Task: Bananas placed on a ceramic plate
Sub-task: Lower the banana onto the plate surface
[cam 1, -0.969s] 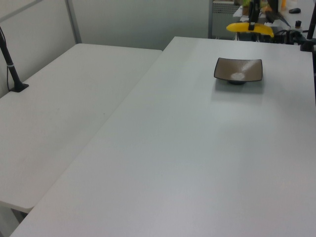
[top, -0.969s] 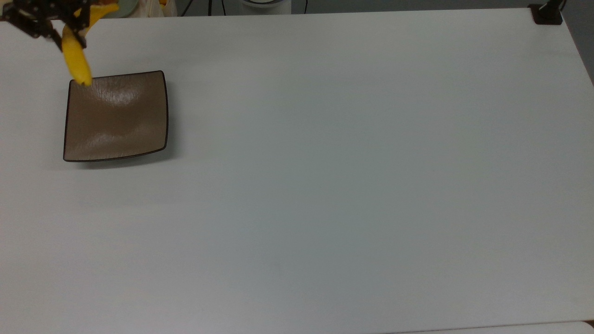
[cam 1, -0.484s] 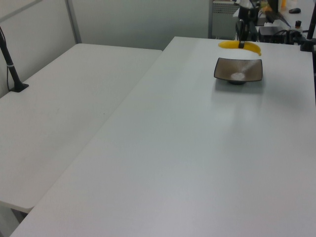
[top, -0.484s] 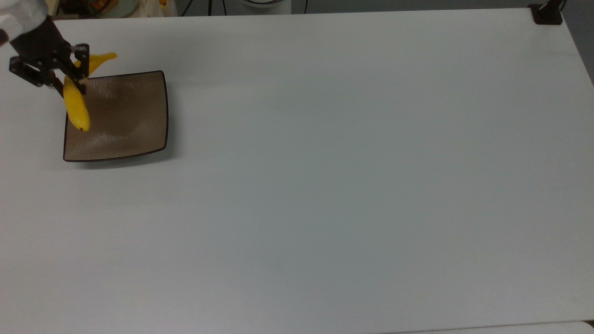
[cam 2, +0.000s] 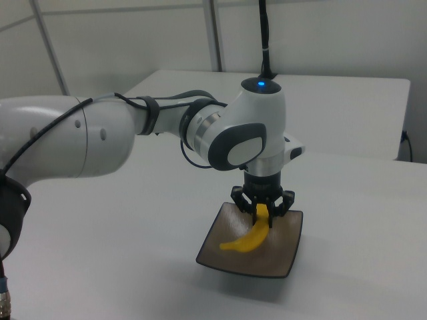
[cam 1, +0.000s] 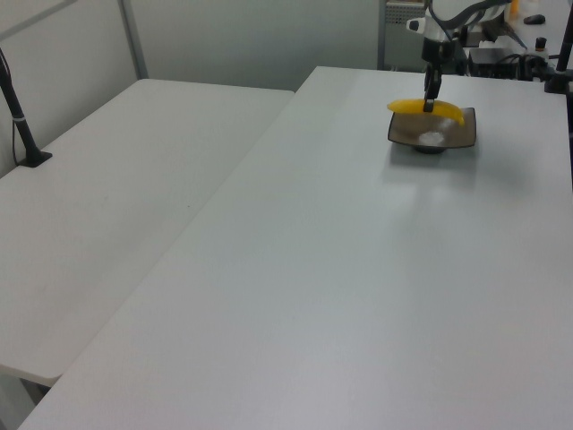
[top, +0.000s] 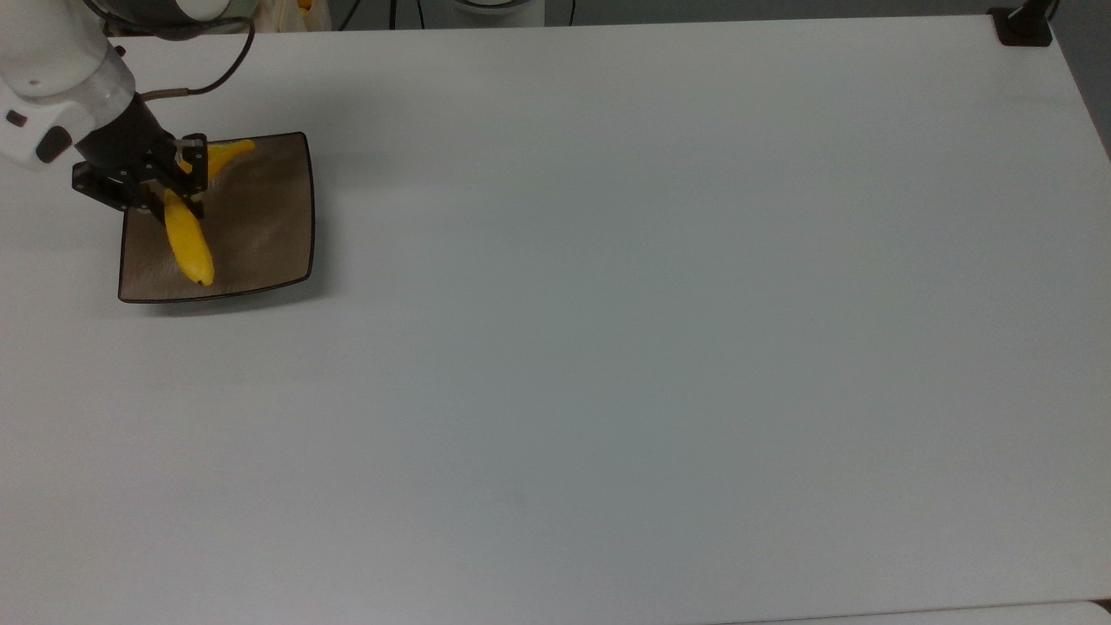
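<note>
The yellow banana hangs over the left half of the square brown ceramic plate, its black tip pointing at the plate's near edge. My black gripper is shut on the banana's middle. In the left view the banana lies level just over the plate, below the gripper. In the right view the gripper holds the banana low over the plate. Whether banana and plate touch, I cannot tell.
The plate sits near the far left corner of the white table in the top view. A black clamp stands at the top view's upper right corner. A second table with a black post adjoins in the left view.
The gripper has carried the banana from beyond the plate's far left corner down and inward, so that it now hangs low over the plate.
</note>
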Robot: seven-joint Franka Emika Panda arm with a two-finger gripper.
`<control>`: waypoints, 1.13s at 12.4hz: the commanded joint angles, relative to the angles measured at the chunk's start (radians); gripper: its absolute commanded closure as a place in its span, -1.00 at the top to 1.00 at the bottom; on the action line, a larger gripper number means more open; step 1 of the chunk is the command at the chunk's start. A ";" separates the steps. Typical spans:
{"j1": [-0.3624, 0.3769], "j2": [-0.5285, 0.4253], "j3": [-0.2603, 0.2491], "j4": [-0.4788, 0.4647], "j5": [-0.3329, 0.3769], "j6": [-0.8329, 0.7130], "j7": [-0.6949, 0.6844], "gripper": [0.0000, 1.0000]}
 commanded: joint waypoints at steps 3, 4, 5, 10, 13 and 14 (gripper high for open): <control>0.014 -0.003 -0.008 -0.037 0.046 0.027 -0.002 -1.00; 0.019 -0.001 -0.008 -0.046 0.048 0.029 -0.002 -1.00; 0.020 -0.001 -0.008 -0.051 0.048 0.030 -0.002 -1.00; 0.020 0.016 -0.009 -0.056 0.046 0.036 -0.005 -1.00; 0.020 0.020 -0.009 -0.056 0.046 0.036 -0.006 -1.00; 0.020 0.020 -0.009 -0.057 0.046 0.036 -0.006 -0.98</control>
